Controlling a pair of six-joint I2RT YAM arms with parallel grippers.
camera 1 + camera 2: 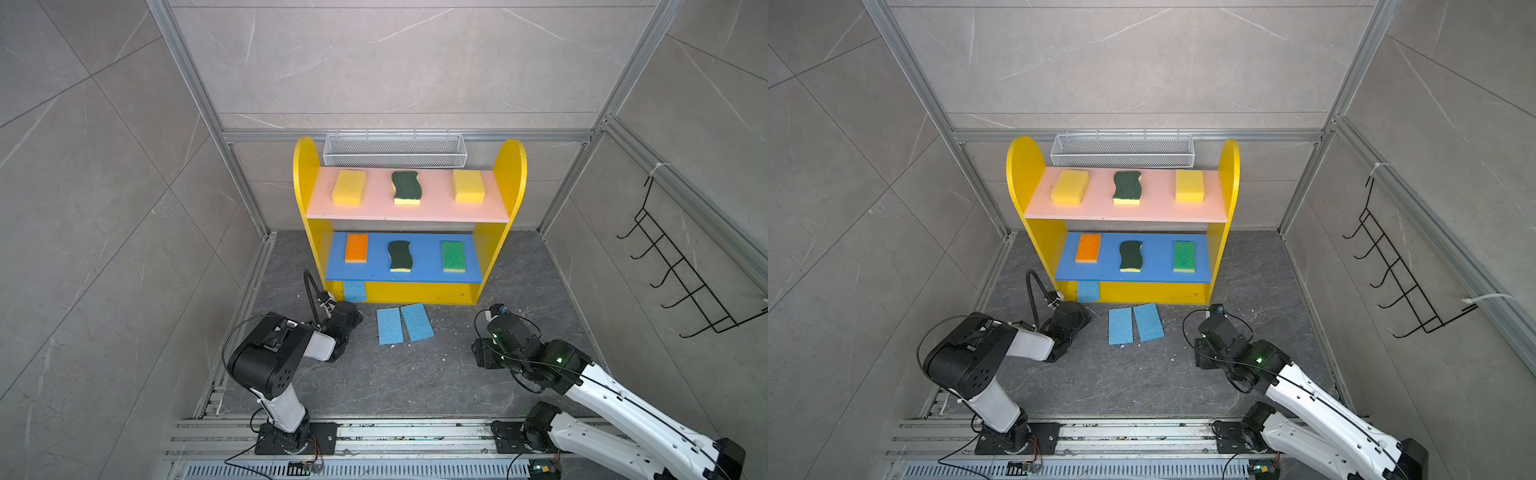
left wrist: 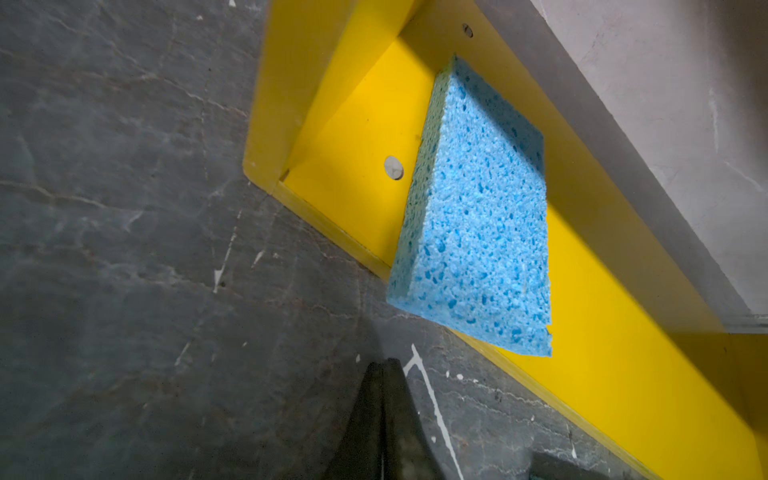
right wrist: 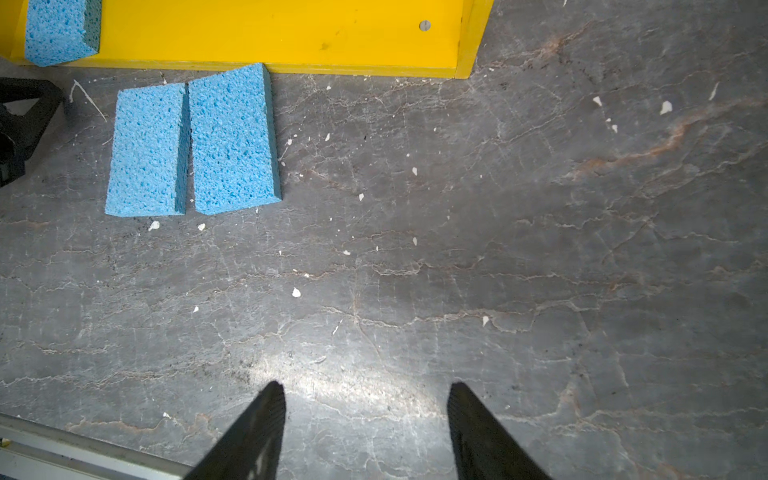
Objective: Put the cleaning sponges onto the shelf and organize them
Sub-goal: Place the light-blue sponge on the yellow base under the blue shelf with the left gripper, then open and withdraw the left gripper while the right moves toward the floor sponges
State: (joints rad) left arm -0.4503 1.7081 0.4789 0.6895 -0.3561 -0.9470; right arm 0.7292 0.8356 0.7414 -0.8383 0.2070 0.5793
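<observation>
Blue sponge [image 2: 478, 216] over shelf [image 2: 353, 195] edge

Three light-blue sponges [image 1: 355, 291] [image 1: 390, 326] [image 1: 417, 322], two yellow sponges [image 1: 349, 187] [image 1: 468, 186], two dark-green scourers [image 1: 406, 188] [image 1: 400, 256], one orange-topped sponge [image 1: 356, 247], one green-topped sponge [image 1: 453, 257]

Stone floor [image 1: 395, 382] bearing yellow shelf [image 1: 305, 174], two light-blue sponges [image 1: 390, 326] [image 1: 417, 321] before it, third light-blue sponge [image 1: 354, 291] on its bottom board [image 1: 415, 293], three sponges [image 1: 349, 187] [image 1: 406, 187] [image 1: 468, 185] on pink board [image 1: 436, 208], three more sponges [image 1: 356, 247] [image 1: 400, 255] [image 1: 453, 256] on blue board [image 1: 424, 257]
</observation>
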